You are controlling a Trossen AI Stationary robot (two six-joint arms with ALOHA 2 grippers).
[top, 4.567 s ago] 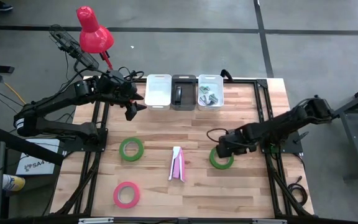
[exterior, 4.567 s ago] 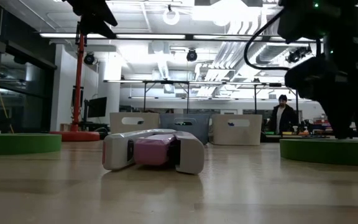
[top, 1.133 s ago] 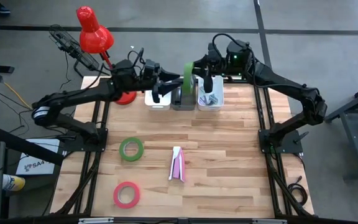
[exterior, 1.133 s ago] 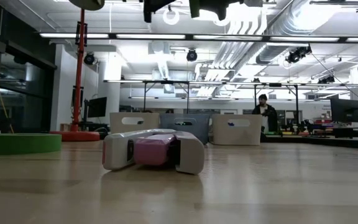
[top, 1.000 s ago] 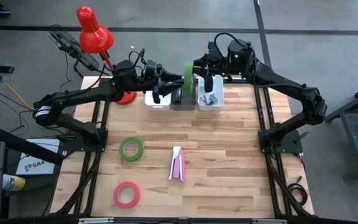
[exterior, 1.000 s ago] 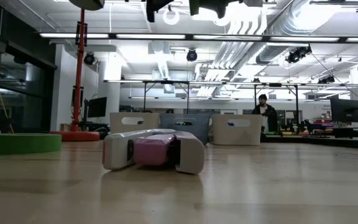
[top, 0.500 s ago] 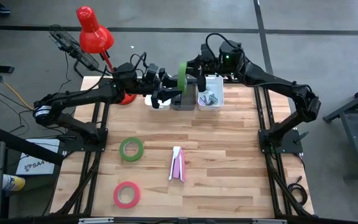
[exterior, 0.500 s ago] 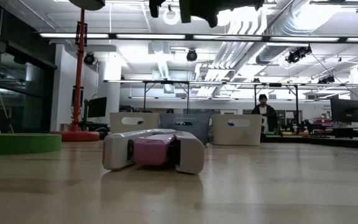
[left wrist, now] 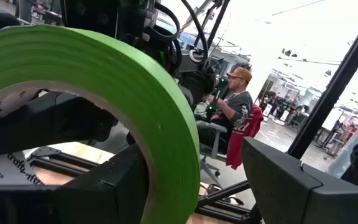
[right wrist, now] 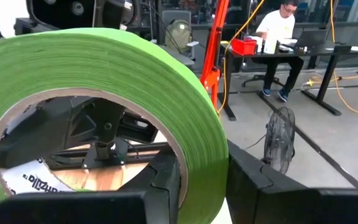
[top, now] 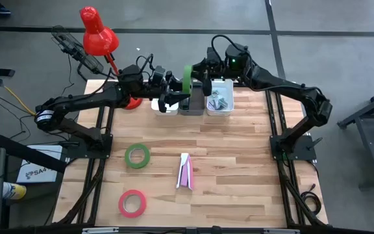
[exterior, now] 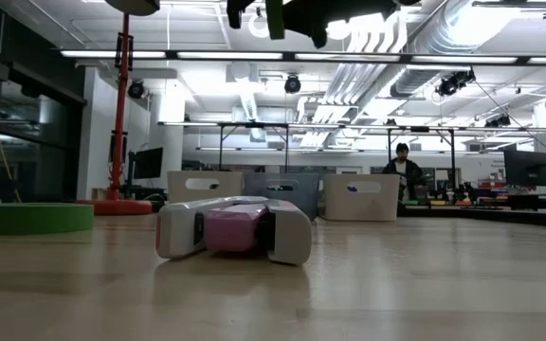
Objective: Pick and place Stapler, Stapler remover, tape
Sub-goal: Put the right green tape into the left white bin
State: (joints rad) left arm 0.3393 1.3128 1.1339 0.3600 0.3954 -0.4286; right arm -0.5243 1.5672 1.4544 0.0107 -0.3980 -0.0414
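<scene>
Two dark grippers meet in the air above the row of small bins at the table's far edge, with a green ring-shaped tape roll (top: 188,80) standing on edge between them. The right gripper (top: 202,83) is pinched tight on the roll's wall; in the right wrist view one finger passes through the open centre and the other lies outside the green band (right wrist: 114,74). The left gripper (top: 176,87) has its fingers spread about halfway, and in the left wrist view one finger sits inside the ring and the other stands clear of the band's outer side (left wrist: 98,81); whether they press on the tape I cannot tell. Below them sit a white plastic bin (top: 163,106), a dark grey bin (top: 191,108) and another white bin holding small metal pieces (top: 219,99). On the wooden table (top: 239,162) lie a second green tape roll (top: 137,155), a pink tape roll (top: 132,203) near the front edge, and a white and pink stapler (top: 185,171) in the middle. A red desk lamp (top: 97,31) stands at the far left corner.
</scene>
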